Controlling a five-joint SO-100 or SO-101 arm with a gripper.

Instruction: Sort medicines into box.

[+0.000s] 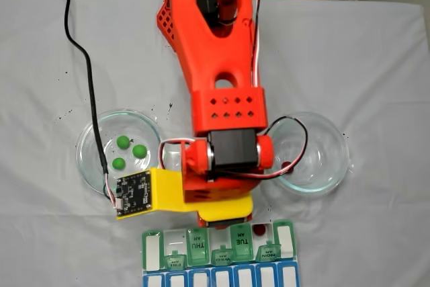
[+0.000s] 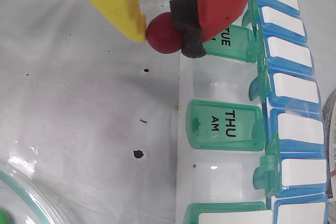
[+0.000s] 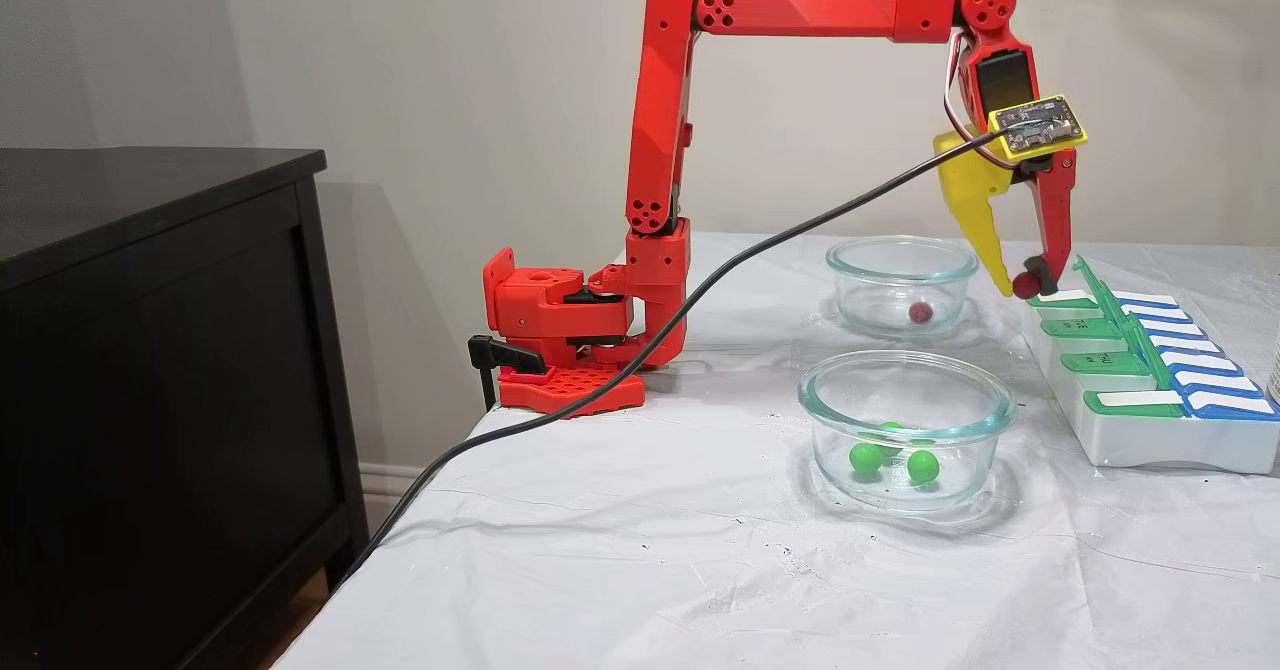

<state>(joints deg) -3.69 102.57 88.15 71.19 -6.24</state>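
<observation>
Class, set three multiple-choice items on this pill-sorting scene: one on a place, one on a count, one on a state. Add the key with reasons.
1. Where is the held red ball?
A. beside the organizer, above the cloth
B. in a glass dish
C. on the floor

2. How many green balls lie in the near dish?
A. one
B. three
C. five

3. The end effector is:
A. open
B. shut on the ball
C. resting on the cloth

Key: A, the wrist view shows it just off the organizer's edge; B, three in a fixed view; B, both fingers press the ball.

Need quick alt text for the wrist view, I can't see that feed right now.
The gripper pinches a dark red ball between its yellow and red fingers, just above the pill organizer edge near the TUE lid. The THU AM lid is closed.
</observation>
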